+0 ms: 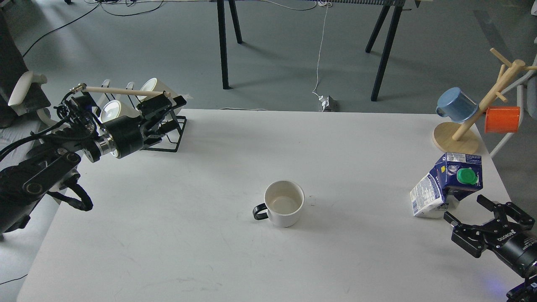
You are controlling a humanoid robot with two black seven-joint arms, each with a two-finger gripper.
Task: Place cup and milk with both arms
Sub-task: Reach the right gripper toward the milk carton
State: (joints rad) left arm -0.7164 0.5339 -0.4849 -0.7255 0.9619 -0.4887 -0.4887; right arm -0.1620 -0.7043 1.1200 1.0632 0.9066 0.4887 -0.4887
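Standing upright just below the middle of the frame, the cup (284, 203) rests on the white tabletop (209, 260) with its black handle pointing left and its cream inside showing. The milk (447, 184) sits at the right edge of the frame, green cap facing up, near the wooden mug tree (478, 109) that carries a blue cup (456, 105) and an orange cup (502, 119). The right gripper (465, 208), at lower right, has its fingers spread and sits just beside the carton, holding nothing. The left gripper (170, 113), at upper left by a black rack (168, 142) of white mugs, has its fingers spread.
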